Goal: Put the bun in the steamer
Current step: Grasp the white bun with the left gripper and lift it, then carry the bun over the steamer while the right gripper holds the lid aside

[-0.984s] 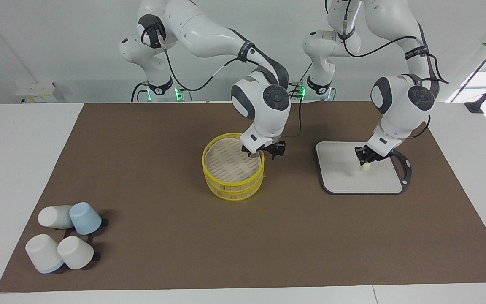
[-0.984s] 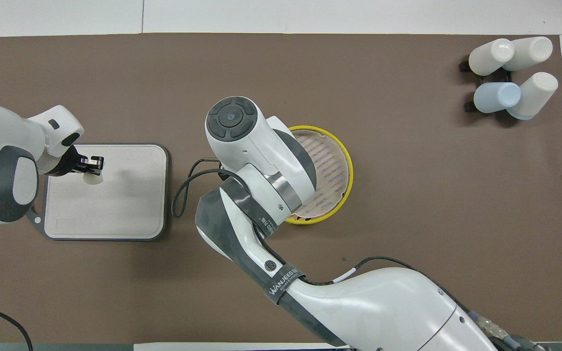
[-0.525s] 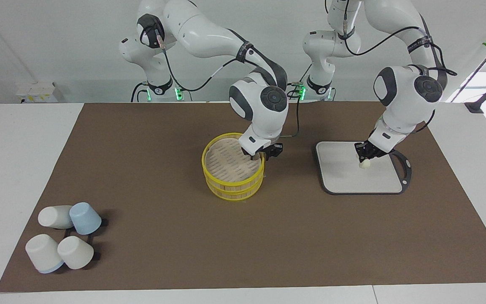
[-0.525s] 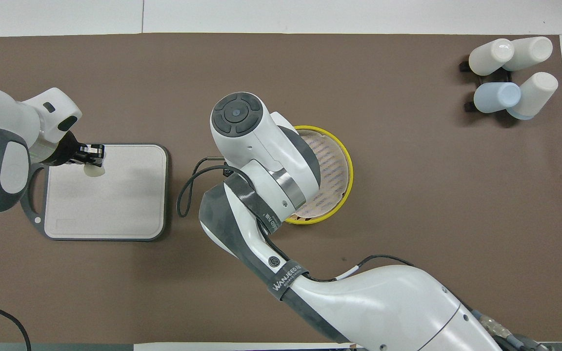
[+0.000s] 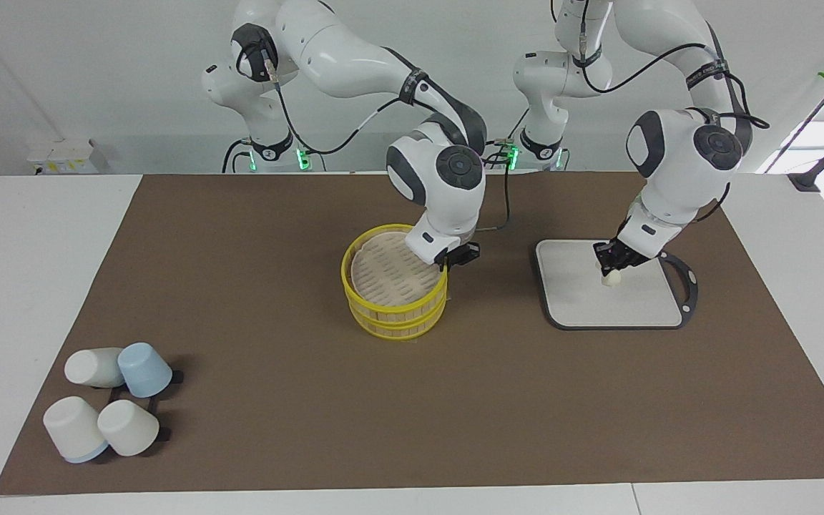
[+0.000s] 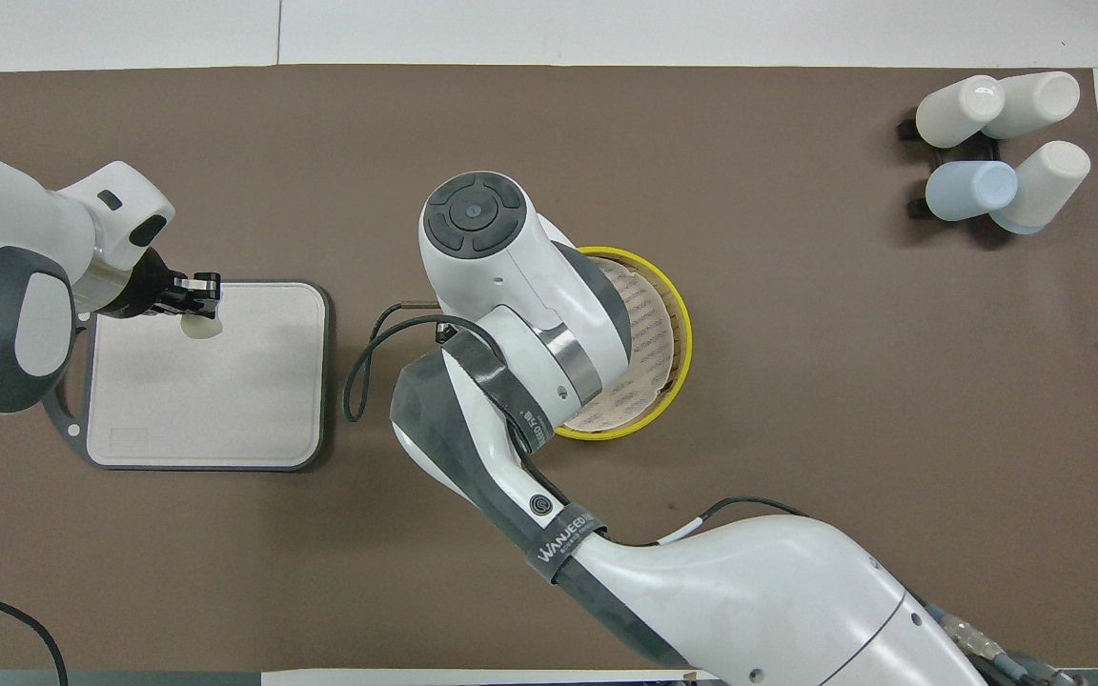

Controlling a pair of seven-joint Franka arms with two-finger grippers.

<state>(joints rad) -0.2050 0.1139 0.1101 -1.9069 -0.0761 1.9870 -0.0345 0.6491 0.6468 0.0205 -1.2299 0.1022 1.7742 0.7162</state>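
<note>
A brown mat (image 5: 455, 400) covers a white desk. The left gripper (image 5: 606, 266) hangs over a grey board (image 5: 584, 304) near the left arm's end of the desk, its fingers clenched on the bun (image 5: 610, 279), a small pale lump held well above the board's surface. At the middle of the mat stands the steamer (image 5: 394, 315), a round two-tier basket with yellow rims, its pale woven lid (image 5: 390, 275) sitting tilted in the top tier. The right gripper (image 5: 455, 259) is at the steamer's rim on the side toward the board, at the lid's edge; whether its fingers are parted or closed cannot be told. Four upturned cups (image 5: 108, 408), three white and one pale blue, cluster at the mat's corner at the right arm's end, along the edge farthest from the robots.
</note>
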